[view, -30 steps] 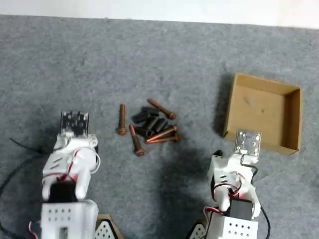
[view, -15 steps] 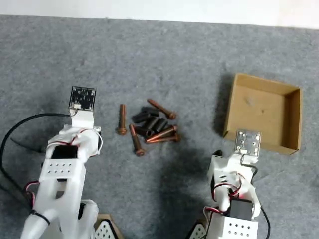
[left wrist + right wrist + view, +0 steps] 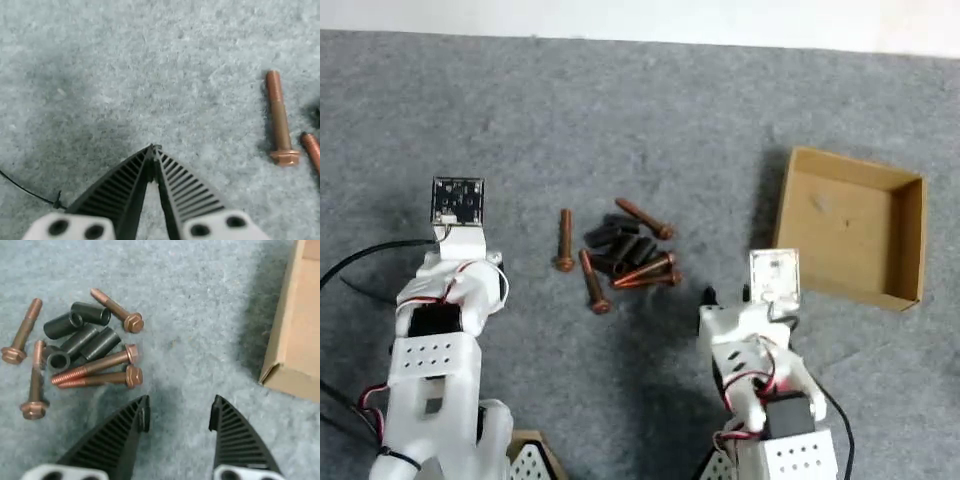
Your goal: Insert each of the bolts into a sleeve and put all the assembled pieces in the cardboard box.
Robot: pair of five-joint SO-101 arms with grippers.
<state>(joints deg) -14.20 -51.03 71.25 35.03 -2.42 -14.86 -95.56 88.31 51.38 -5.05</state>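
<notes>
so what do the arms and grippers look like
The left arm and right arm are white plastic with red and white wires at the joints; a black cable trails from the left one. The left gripper and right gripper have black ribbed wedge fingers on white bases.

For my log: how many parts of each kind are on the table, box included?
Bolts: 5
Sleeves: at least 4; the pile is too tight to rule out a fifth
Box: 1
Total: at least 10
</notes>
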